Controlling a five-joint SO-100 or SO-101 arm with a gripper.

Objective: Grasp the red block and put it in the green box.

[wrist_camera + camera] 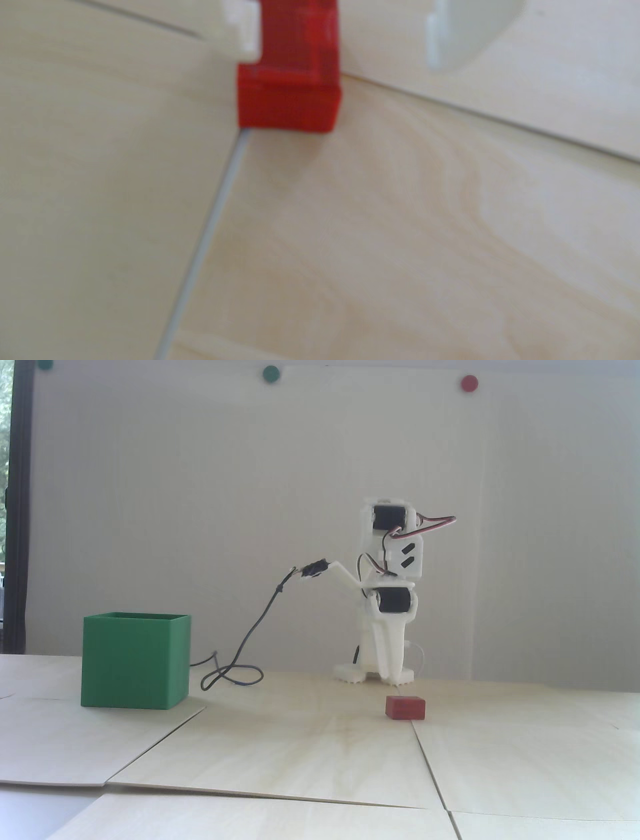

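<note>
The red block (405, 707) lies on the light wooden table in front of the white arm in the fixed view. My gripper (387, 677) points down at the table just behind the block. In the wrist view the red block (289, 79) sits at the top edge between the jaws. My gripper (343, 59) is open. Its left finger (242, 31) is above the block's left edge, and its right finger (460, 38) stands well apart from the block. The green box (135, 660) stands at the left, open at the top and far from the gripper.
A black cable (240, 660) hangs from the arm and loops on the table between the box and the arm. The table is made of plywood sheets with seams (207, 235). A white wall with green and red dots (469, 382) is behind.
</note>
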